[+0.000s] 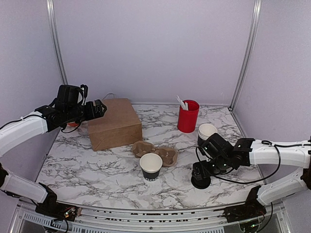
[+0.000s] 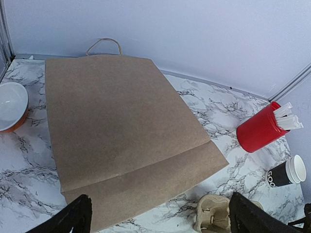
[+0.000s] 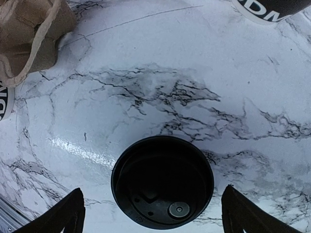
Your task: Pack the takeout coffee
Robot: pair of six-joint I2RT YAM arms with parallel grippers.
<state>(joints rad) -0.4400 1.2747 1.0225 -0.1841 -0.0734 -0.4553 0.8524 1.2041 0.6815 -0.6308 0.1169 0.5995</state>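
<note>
1 R end effector (image 3: 155, 216), spread, over lid (image 3: 163, 182)

Soft, even overhead light makes every view bright and shadows faint, with a pale glare on the desk (image 3: 77, 148) beside the black lid (image 3: 163, 187) and wide-angle bending at wrist-view edges.

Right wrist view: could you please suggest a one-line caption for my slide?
Open right gripper poised directly over a round black lid lying on the marble table.
</note>
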